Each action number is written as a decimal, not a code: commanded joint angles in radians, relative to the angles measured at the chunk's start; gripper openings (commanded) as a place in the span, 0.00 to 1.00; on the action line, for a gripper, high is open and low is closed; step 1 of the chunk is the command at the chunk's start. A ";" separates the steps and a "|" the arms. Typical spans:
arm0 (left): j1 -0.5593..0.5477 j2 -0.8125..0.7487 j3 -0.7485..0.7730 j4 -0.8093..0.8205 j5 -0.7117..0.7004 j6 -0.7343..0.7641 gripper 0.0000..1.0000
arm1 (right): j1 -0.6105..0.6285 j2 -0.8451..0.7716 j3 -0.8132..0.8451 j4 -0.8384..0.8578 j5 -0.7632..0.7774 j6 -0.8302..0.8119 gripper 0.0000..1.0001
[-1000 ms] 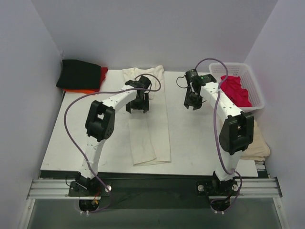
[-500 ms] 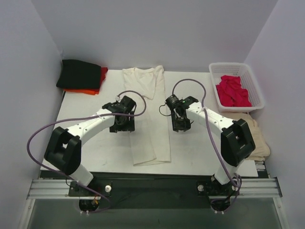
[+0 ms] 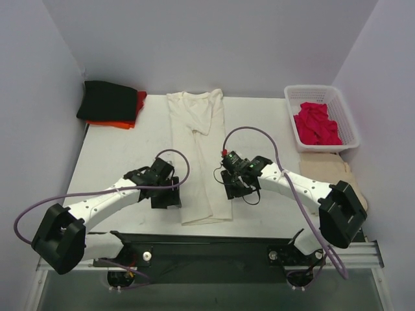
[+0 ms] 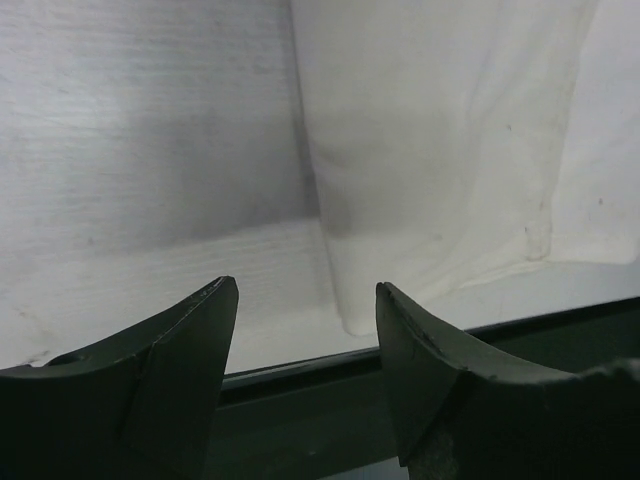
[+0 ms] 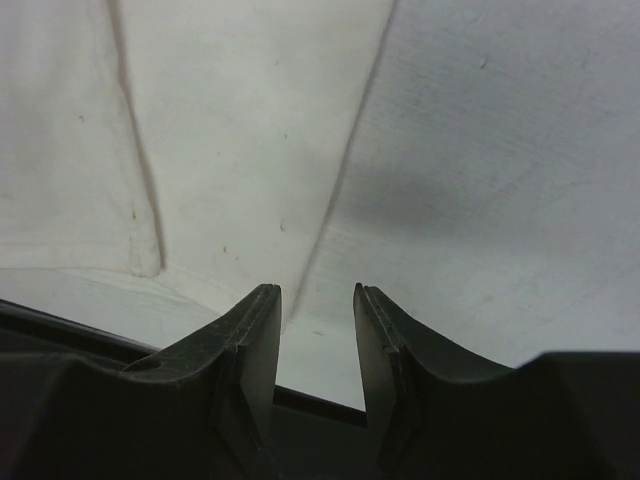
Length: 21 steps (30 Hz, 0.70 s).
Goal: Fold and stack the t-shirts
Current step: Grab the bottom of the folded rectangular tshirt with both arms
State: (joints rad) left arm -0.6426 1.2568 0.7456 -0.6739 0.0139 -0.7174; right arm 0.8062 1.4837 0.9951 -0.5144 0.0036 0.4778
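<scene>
The cream-white t-shirt [image 3: 202,155] lies folded into a long narrow strip down the middle of the table, collar at the far end. My left gripper [image 3: 167,197] is open and empty just left of the strip's near end; that corner shows in the left wrist view [image 4: 420,200]. My right gripper [image 3: 235,188] is open and empty at the strip's right edge, near its near end; the edge shows in the right wrist view [image 5: 250,150]. A black folded shirt [image 3: 107,100] lies on an orange-red one [image 3: 113,123] at the far left. Crimson cloth partly fills the basket.
A white lattice basket [image 3: 350,126] stands at the far right. A beige cloth [image 3: 343,178] lies in front of it at the table's right edge. The table's near edge and a dark rail [image 3: 207,249] run just in front of both grippers.
Both arms have swung from the far end of the strip down toward the near edge, one on each side of the shirt. The shirt's collar end is uncovered now.
</scene>
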 commanded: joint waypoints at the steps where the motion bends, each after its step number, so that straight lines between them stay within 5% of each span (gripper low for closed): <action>1: -0.006 -0.030 -0.046 0.109 0.184 -0.046 0.68 | -0.001 -0.031 -0.059 0.050 -0.103 -0.013 0.36; 11: 0.014 -0.045 -0.166 0.218 0.354 -0.140 0.66 | 0.011 -0.082 -0.168 0.155 -0.218 0.002 0.35; 21: 0.029 -0.016 -0.236 0.290 0.376 -0.195 0.57 | 0.011 -0.077 -0.200 0.195 -0.234 0.007 0.34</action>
State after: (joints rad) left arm -0.6228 1.2358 0.5167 -0.4450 0.3683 -0.8837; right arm 0.8131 1.4227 0.8032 -0.3222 -0.2176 0.4786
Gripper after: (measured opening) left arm 0.581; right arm 0.340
